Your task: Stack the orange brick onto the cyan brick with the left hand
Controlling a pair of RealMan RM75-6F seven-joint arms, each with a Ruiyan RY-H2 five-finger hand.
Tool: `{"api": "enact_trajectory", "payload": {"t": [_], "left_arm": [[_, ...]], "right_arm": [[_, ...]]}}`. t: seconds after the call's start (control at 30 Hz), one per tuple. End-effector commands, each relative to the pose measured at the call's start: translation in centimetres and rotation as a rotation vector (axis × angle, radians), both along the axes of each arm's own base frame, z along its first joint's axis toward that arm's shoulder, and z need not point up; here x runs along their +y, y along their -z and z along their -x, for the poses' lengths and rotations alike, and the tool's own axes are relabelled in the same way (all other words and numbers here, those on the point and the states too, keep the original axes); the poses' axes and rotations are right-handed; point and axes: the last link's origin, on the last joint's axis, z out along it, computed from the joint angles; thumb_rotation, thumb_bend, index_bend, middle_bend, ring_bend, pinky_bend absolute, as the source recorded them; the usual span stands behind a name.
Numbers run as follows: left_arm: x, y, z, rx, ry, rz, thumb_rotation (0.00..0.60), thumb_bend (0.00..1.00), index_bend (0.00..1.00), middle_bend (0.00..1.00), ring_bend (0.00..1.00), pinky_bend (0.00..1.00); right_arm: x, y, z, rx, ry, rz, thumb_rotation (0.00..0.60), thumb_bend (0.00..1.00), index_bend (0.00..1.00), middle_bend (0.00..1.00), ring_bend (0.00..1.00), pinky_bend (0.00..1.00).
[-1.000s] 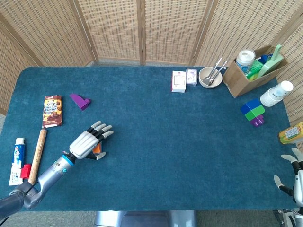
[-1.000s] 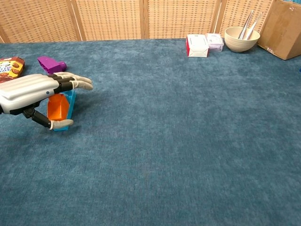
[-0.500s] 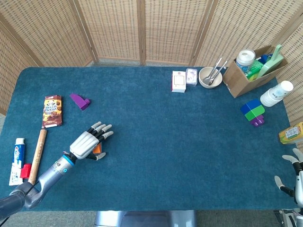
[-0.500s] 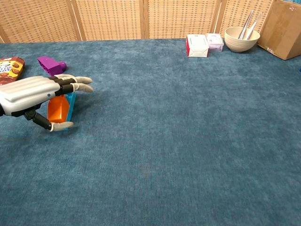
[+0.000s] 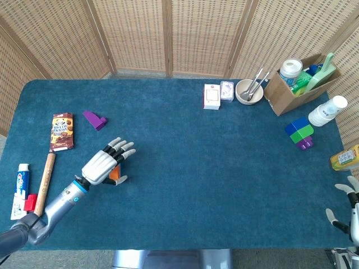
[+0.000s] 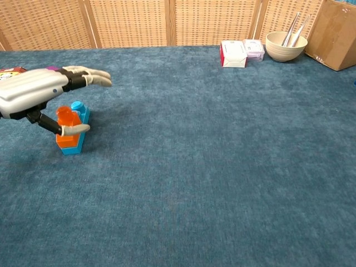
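The orange brick sits on top of the cyan brick at the table's left side, with a cyan stud showing behind it. My left hand hovers above and to the left of the stack, fingers stretched out flat and apart, holding nothing. Its thumb reaches across the front of the orange brick; contact cannot be judged. In the head view the left hand covers most of the stack, and only a bit of the orange brick shows. My right hand hovers open above the table's near right corner.
A purple brick, a chocolate box, a wooden stick and a toothpaste tube lie to the left. At the back right stand white boxes, a bowl, a cardboard box and a block stack.
My left hand has lifted up and away from the bricks, uncovering the top of the orange brick. The stack stays where it was. The right hand is still.
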Motion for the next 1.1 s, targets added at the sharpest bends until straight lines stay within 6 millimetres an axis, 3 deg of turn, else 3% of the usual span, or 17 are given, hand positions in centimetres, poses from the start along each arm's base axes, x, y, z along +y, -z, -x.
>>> {"api": "enact_trajectory", "payload": {"t": [0.03,0.23,0.43,0.7,0.87,1.1], "left_arm": [[-0.1,-1.3,-0.9,-0.026,0.030,-0.024,0.401,0.37,0.10,0.00,0.00,0.00],[-1.2,-4.6,-1.9,-0.087,0.036,-0.088,0.378,0.36,0.10,0.00,0.00,0.00],[-3.2,-7.8,-1.5,-0.116,-0.010,-0.153,0.388,0.34,0.11,0.00,0.00,0.00],[-7.5,-12.2,1.4,-0.083,-0.165,-0.252,0.399,0.34,0.13,0.01,0.00,0.00],[-10.3,-14.4,3.0,-0.047,-0.271,-0.307,0.440,0.33,0.14,0.02,0.00,0.00],[-15.8,-16.6,6.0,-0.001,-0.426,-0.396,0.449,0.33,0.17,0.05,0.00,0.00]], "right_arm": [[-0.1,-0.1,0.0,0.006,-0.003,0.000,0.597,0.22,0.29,0.16,0.00,0.00],[-0.7,-0.5,-0.1,0.029,-0.013,-0.004,0.599,0.22,0.29,0.16,0.00,0.00],[-1.7,-0.8,-0.3,0.062,-0.027,-0.023,0.598,0.22,0.29,0.16,0.00,0.00],[-3.1,-0.9,-0.6,0.117,-0.062,-0.069,0.599,0.22,0.29,0.16,0.00,0.00],[-3.6,-0.7,-0.9,0.131,-0.085,-0.093,0.599,0.22,0.29,0.16,0.00,0.00],[-4.1,-0.3,-1.4,0.144,-0.129,-0.123,0.600,0.22,0.29,0.16,0.00,0.00]]}}
